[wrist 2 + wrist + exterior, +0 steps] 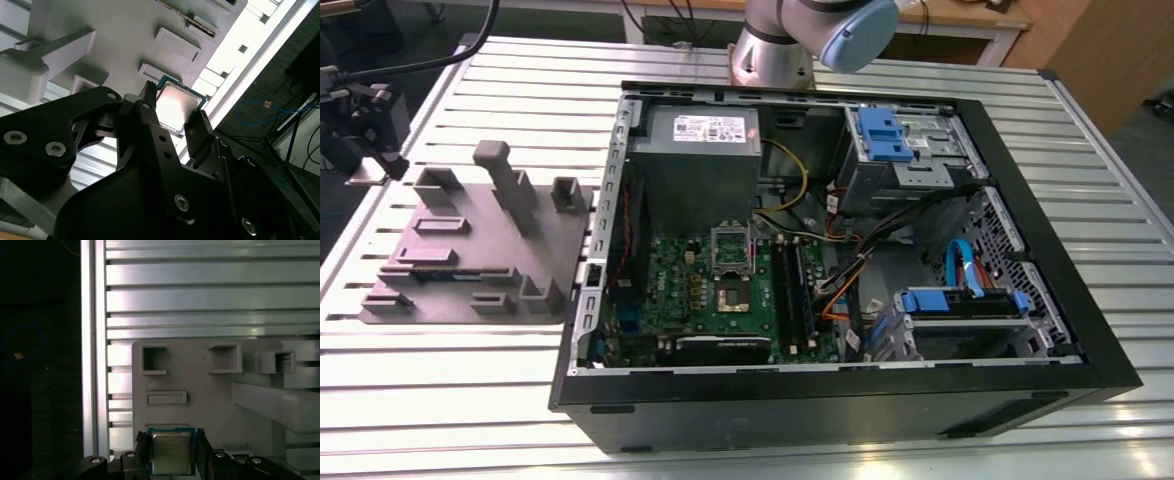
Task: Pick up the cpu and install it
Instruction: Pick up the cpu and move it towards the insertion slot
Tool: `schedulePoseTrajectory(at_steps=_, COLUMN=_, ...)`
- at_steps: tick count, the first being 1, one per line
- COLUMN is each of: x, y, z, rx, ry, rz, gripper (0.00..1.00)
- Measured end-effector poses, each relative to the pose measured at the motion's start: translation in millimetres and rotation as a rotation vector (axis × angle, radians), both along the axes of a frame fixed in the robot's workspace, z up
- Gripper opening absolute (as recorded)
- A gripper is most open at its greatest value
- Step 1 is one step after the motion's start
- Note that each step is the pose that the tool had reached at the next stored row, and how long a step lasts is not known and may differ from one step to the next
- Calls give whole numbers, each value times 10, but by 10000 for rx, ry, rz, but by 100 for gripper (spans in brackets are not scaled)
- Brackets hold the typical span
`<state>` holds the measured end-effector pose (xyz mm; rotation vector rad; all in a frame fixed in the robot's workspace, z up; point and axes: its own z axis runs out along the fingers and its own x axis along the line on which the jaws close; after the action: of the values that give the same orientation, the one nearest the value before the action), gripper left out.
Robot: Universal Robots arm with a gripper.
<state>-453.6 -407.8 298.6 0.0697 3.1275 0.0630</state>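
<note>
The cpu, a small square chip with a shiny metal top and green edge, sits between my two black fingers in both wrist views. My gripper is shut on the cpu, one finger on each side, and holds it above the grey fixture plate with its pockets. In the second wrist view my gripper hangs over the same plate. The exterior view has the motherboard lying in the open computer case, its socket uncovered and the silver bracket standing up.
The grey fixture plate with upright blocks lies at the exterior view's left on the slatted aluminium table. Inside the case are a grey power supply, blue drive bays and loose cables. The arm's base stands behind the case.
</note>
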Motion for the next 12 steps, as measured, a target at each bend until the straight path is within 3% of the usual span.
schedulePoseTrajectory(at_steps=12, x=0, y=0, z=49, rx=-1, ry=2, rz=0, gripper=47)
